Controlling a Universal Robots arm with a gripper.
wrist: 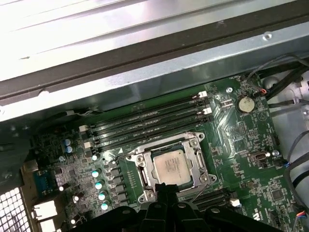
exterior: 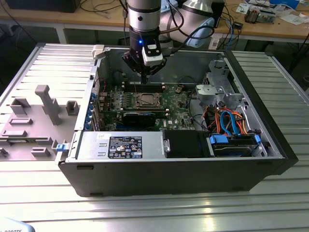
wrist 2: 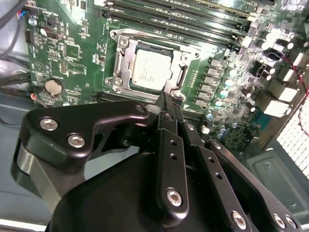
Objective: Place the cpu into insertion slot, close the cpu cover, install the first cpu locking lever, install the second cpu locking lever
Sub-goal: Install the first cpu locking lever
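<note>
The cpu (wrist: pixel 169 166) lies flat in the insertion slot (exterior: pixel 145 100) on the green board, its silver-grey top facing up; it also shows in the second wrist view (wrist 2: pixel 152 67). The cpu cover (wrist: pixel 194 162) lies down around it as a silver frame (wrist 2: pixel 124 60). A thin wire lever (wrist: pixel 205 186) runs along one side of the socket; whether it is latched I cannot tell. My gripper (exterior: pixel 145 79) hangs just above the socket's edge, shut with nothing visible between its fingers. Its black tips (wrist 2: pixel 167 100) meet close beside the frame in both wrist views (wrist: pixel 169 190).
Long black memory slots (wrist: pixel 149 123) run beside the socket, toward the case wall (wrist: pixel 145 82). A coin battery (wrist: pixel 246 103) sits on the board. A drive cage (exterior: pixel 217 89) and orange and blue cables (exterior: pixel 231 121) fill the exterior view's right. A grey fixture plate (exterior: pixel 38 111) lies outside the case.
</note>
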